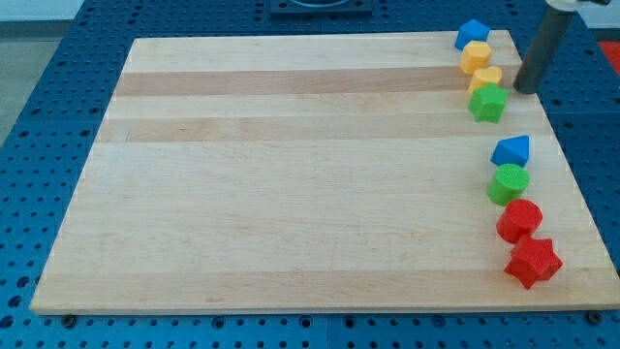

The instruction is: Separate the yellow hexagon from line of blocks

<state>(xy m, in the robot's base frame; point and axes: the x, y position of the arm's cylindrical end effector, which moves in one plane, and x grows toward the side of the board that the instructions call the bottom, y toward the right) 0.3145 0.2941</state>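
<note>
Camera view shows our tip (524, 90), no pincer fitted, just right of the yellow heart (476, 57) near the surface (291, 194) top-right corner. Pushing left may drag the touching yellow block (486, 79) and green star (487, 103).

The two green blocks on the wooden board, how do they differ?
The green star-shaped block has points; the green round block has a smooth curved outline. The star ends the upper cluster, touching a yellow block; the round one sits lower, between a blue block and a red round block. Both share the board's right edge.
</note>
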